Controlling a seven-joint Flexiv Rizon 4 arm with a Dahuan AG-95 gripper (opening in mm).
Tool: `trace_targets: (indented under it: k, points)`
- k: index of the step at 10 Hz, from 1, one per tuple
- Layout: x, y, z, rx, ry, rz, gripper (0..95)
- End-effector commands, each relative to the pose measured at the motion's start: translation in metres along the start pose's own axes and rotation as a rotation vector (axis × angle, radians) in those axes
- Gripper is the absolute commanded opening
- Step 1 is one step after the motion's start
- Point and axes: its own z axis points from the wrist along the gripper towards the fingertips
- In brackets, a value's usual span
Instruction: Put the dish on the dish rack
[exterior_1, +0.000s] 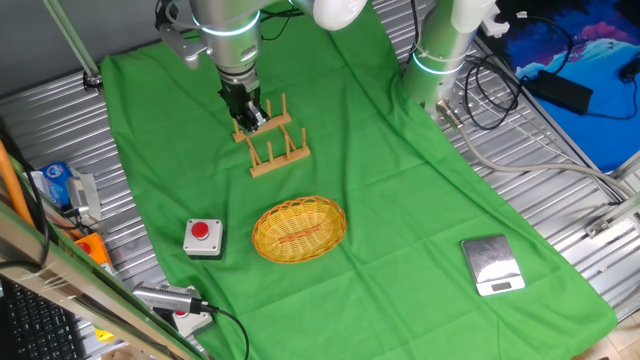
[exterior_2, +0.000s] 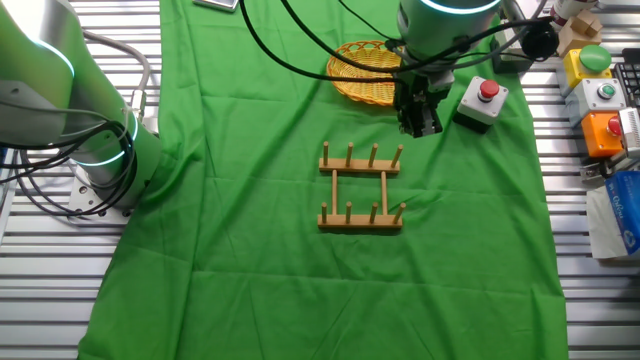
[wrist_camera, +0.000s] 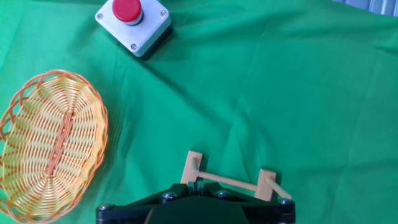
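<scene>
In one fixed view the gripper (exterior_1: 247, 113), its jaws closed, is seen above the pegged wooden dish rack (exterior_1: 272, 140), with the woven oval dish (exterior_1: 299, 229) lying flat on the green cloth (exterior_1: 400, 190) nearby. In the other fixed view the dish (exterior_2: 366, 70) is partly hidden behind the arm, so the rim should be approached from its open side. In the hand view the yellow wicker with its orange centre streak is shown left of the grey button box (wrist_camera: 133, 22); a thin-edge pinch is judged best.

Robot lab: green-draped bench (exterior_1: 420, 150), cables (exterior_1: 500, 85)
</scene>
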Motion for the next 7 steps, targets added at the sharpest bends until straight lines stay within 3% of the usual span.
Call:
trace_targets:
  k: [1, 7]
  points:
    - [-0.0001, 0.0000, 0.0003, 0.001, 0.001, -0.010, 0.0]
    - [-0.0001, 0.0000, 0.0004, -0.004, 0.003, -0.032, 0.0]
